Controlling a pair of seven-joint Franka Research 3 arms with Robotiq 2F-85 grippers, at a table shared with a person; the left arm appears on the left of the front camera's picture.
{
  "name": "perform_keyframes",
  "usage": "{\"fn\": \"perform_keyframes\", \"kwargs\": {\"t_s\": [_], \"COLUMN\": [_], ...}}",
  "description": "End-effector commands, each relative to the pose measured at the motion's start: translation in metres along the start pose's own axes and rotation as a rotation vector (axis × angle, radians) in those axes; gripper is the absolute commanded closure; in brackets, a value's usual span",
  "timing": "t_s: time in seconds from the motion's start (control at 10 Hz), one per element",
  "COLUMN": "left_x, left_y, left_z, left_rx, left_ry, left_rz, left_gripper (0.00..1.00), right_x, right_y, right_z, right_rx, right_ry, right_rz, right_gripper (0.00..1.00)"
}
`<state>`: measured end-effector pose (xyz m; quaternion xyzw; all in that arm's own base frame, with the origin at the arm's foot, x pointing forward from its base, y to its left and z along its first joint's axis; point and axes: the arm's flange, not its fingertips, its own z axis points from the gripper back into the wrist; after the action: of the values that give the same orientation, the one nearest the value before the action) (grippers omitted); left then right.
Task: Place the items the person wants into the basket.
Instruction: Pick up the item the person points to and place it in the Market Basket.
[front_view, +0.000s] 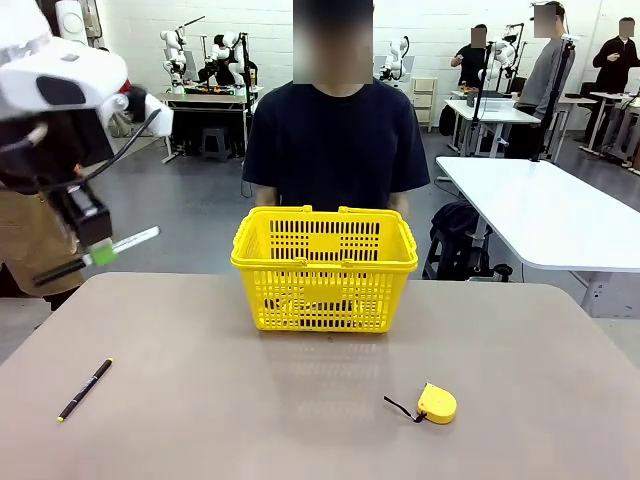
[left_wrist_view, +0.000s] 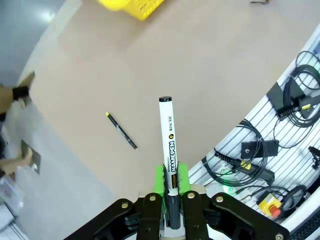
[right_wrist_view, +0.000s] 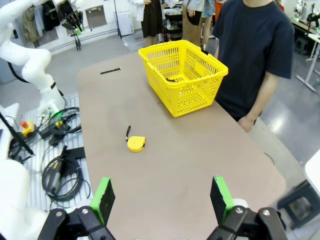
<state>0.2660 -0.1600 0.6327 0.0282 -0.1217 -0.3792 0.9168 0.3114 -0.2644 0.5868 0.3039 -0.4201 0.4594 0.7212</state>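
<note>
Marker (left_wrist_view: 169, 145) with white barrel sits clamped in the left gripper (left_wrist_view: 171, 187) jaws, raised above the table's (front_view: 250, 400) left side, apart from the yellow basket (front_view: 324, 268); right gripper (right_wrist_view: 162, 200) jaws gape empty.

This is a robotics lab. Behind the person (front_view: 336, 140) in the front view, a wide hall with a grey floor (front_view: 190, 200) holds several white tables (front_view: 545, 215), and more people stand at the far ones. Beside the brown table (left_wrist_view: 200, 65), the left wrist view shows coiled cables (left_wrist_view: 235, 170), power bricks and a yellow box with a red button (left_wrist_view: 272, 206) on a slatted white surface.
</note>
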Motion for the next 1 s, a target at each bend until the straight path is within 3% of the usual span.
{"fn": "perform_keyframes", "kwargs": {"t_s": [0.0,0.5,0.9], "left_x": [0.048,0.239,0.327], "left_y": [0.014,0.037,0.069], "left_z": [-0.001,-0.053,-0.101], "left_rx": [-0.001,0.019,0.006], "left_ry": [-0.011,0.002,0.02], "left_rz": [-0.105,-0.146,-0.112], "left_gripper": [1.0,1.0,1.0], "right_x": [0.001,0.001,0.001], "right_y": [-0.002,-0.002,-0.002], "right_z": [0.001,0.001,0.001], "right_rx": [0.004,0.004,0.004], "right_ry": [-0.017,-0.017,-0.017], "right_rz": [0.015,0.015,0.015], "right_gripper": [0.0,0.0,0.0]}}
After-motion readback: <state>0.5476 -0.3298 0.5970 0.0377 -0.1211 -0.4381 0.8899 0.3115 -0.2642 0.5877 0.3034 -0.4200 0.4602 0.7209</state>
